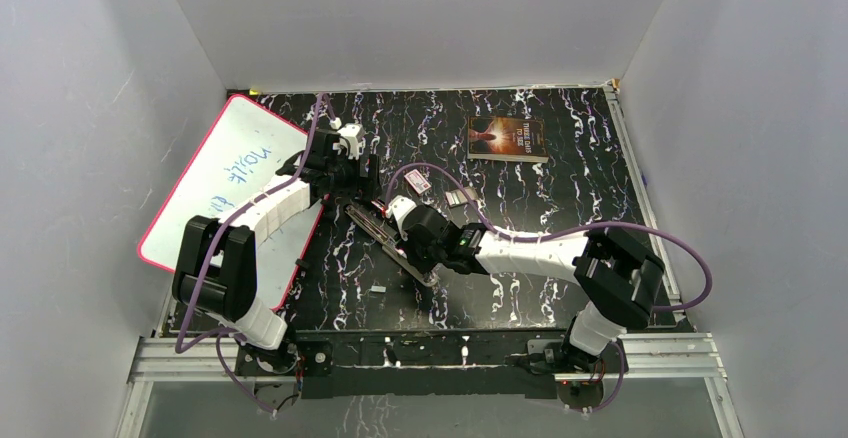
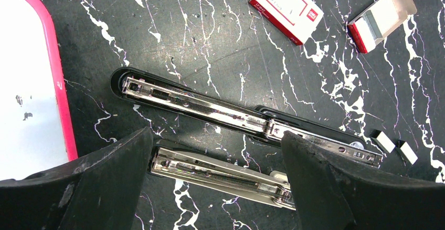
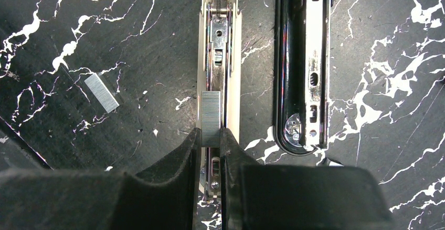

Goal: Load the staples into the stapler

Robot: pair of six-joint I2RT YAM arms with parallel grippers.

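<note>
The stapler [image 1: 392,246] lies opened out on the black marbled table. Its chrome magazine channel [image 3: 219,56] runs beside a second, black stapler [image 3: 302,83]. My right gripper [image 3: 211,135] is shut on a short silvery strip of staples [image 3: 211,117], held right over the channel and in line with it. A second strip [image 3: 102,92] lies loose on the table to the left. My left gripper [image 2: 215,135] hangs open above the stapler. Its fingers [image 2: 105,183] stand at either end of the chrome magazine [image 2: 220,173] without touching it, and the black stapler [image 2: 236,115] lies just beyond.
A red and white staple box [image 2: 286,7] and an opened box [image 2: 380,17] lie beyond the stapler, with two small staple strips [image 2: 385,142] close by. A pink-rimmed whiteboard [image 1: 230,168] leans at the left. A book [image 1: 507,139] lies at the back.
</note>
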